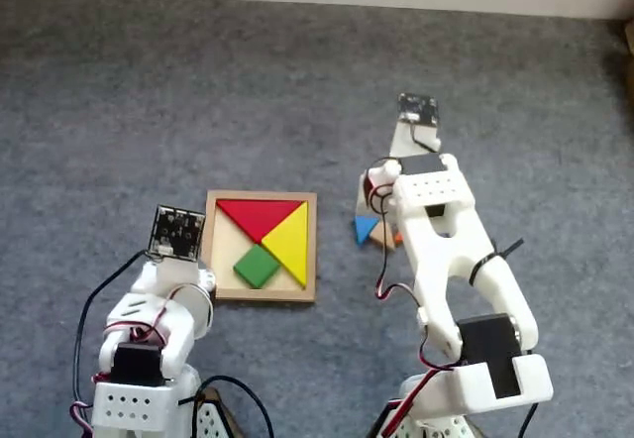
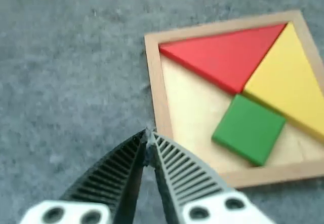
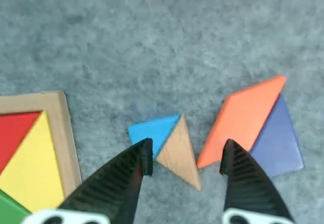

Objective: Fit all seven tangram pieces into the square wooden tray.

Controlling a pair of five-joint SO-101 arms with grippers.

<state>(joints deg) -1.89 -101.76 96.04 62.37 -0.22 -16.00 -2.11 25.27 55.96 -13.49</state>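
Right gripper (image 3: 187, 156) (jaws apart) above tan triangle (image 3: 177, 157)

Square wooden tray (image 2: 156, 92): pale bare wood, smooth. Tangram pieces (image 2: 223, 57): painted, satin (one triangle (image 3: 179, 155) left unpainted wood). Table covering (image 1: 149, 91): grey cloth, rough, matt. Fingers (image 2: 177, 168) of left gripper (image 2: 148, 135): dark ribbed plastic.

Left tool (image 2: 148, 138) fingers pressed together; right tool (image 3: 185, 155) fingers spread apart, pointing down
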